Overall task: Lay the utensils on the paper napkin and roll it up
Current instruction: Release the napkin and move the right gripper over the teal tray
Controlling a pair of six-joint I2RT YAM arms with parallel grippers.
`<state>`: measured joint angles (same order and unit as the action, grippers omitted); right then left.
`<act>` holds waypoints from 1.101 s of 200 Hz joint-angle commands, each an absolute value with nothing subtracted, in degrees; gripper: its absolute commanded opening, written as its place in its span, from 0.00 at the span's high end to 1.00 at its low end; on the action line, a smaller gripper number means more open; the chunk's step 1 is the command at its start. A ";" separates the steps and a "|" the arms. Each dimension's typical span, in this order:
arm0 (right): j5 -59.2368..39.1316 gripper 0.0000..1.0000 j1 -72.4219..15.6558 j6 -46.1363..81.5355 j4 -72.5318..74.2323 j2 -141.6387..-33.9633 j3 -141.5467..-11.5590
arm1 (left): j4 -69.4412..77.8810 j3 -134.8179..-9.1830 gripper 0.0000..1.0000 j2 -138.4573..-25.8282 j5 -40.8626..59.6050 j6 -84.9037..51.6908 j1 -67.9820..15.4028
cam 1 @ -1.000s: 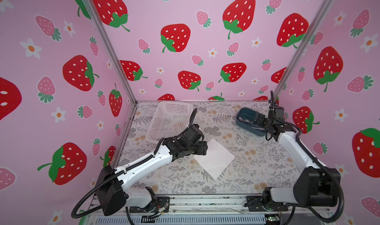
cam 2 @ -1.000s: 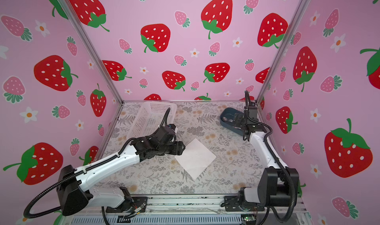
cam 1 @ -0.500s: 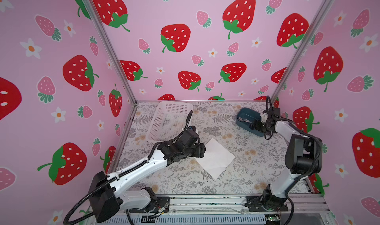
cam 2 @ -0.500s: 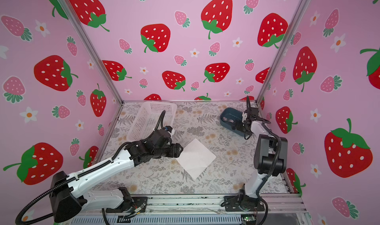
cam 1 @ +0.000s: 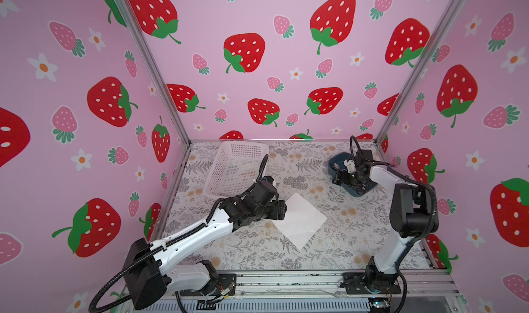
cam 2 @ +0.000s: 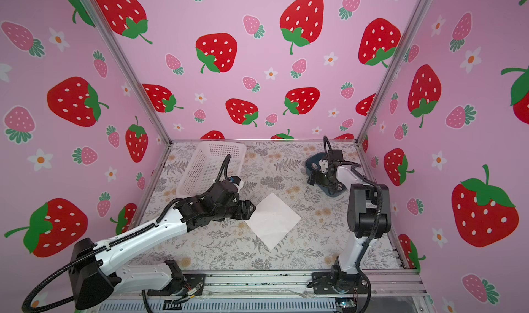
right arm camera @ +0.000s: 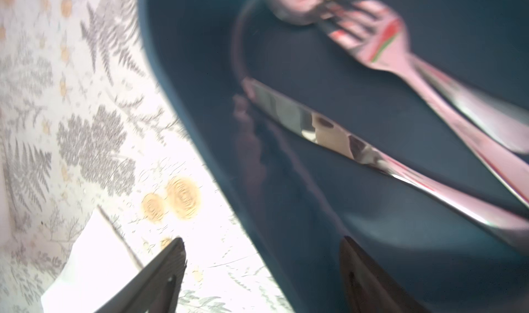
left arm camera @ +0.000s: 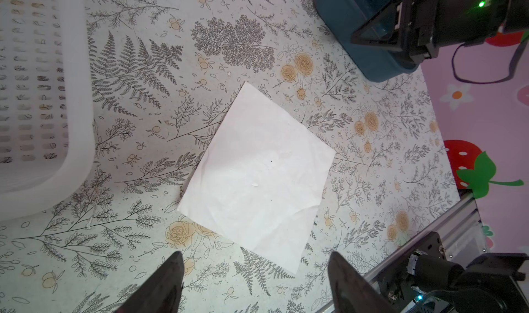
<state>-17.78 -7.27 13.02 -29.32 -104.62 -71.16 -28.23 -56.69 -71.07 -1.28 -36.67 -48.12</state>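
Note:
The white paper napkin (cam 1: pixel 300 222) (cam 2: pixel 273 220) lies flat as a diamond mid-table, nothing on it. My left gripper (cam 1: pixel 282 210) (cam 2: pixel 250 208) hovers at its left corner; in the left wrist view the napkin (left arm camera: pixel 257 177) lies just ahead of the left gripper (left arm camera: pixel 254 264), which is open and empty. The utensils, a fork (right arm camera: pixel 400 68), a knife (right arm camera: pixel 343 142) and a spoon (right arm camera: pixel 292 2), lie in a dark blue tray (right arm camera: pixel 200 68) (cam 1: pixel 335 161) at the back right. My right gripper (cam 1: pixel 337 178) (right arm camera: pixel 262 248) hangs open over the tray's edge, holding nothing.
A white perforated basket (cam 1: pixel 237 165) (cam 2: pixel 211 165) (left arm camera: pixel 43 97) stands at the back left, close behind the left arm. Pink strawberry walls enclose three sides. A metal rail (cam 1: pixel 286 280) runs along the front edge.
The right arm has reached down and its gripper has swung left over the tray's edge, jaws slightly narrower. The left gripper stays by the napkin's left corner.

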 commanded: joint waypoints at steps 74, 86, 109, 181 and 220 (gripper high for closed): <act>-20.39 0.22 -20.74 18.64 -28.14 -99.06 -67.42 | -27.78 -56.07 0.20 -70.71 -1.67 -37.27 -48.08; -18.45 0.21 -20.74 19.22 -27.60 -97.51 -67.54 | -28.02 -56.10 0.20 -70.52 -1.67 -37.20 -48.08; -8.69 0.19 -19.95 19.30 -27.18 -93.51 -68.31 | -28.17 -55.97 0.20 -69.90 -2.08 -37.20 -48.05; 0.12 0.53 -11.52 15.81 -34.11 -99.25 -72.23 | -28.82 -56.48 0.20 -70.53 -3.27 -36.97 -47.81; -3.72 0.65 -11.41 14.07 -35.33 -104.40 -73.90 | -27.95 -56.25 0.22 -69.94 -3.95 -36.49 -47.83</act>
